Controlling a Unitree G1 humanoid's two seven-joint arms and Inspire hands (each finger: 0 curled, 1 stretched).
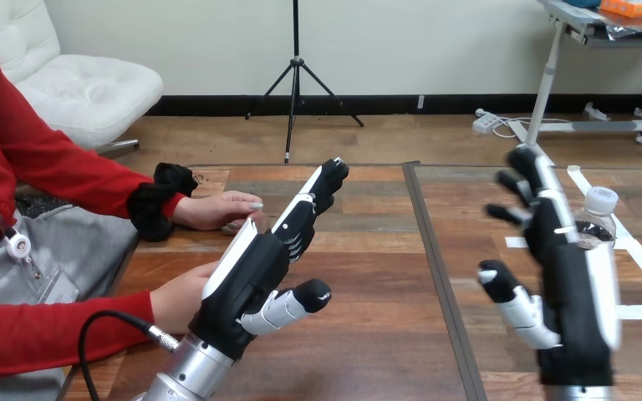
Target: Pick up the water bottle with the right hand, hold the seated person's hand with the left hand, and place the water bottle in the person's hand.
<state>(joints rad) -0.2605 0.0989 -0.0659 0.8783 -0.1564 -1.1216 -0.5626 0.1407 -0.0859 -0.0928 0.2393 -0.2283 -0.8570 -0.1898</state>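
Observation:
A clear water bottle (595, 219) with a white cap stands at the table's right, mostly hidden behind my right hand (575, 284). That hand is raised beside it with fingers straight and thumb spread, holding nothing. My left hand (255, 271) reaches up and right over the table's middle, fingers straight, thumb out. The person's upper hand (221, 210) is just left of my left fingertips (326, 180). Their lower hand (175, 299) sits behind my left palm; I cannot tell whether they touch.
The wooden table (368, 276) has a dark seam (435, 267) running down its middle. White tape lines (635, 251) mark the right part near the bottle. The person's red-sleeved arms come in from the left edge.

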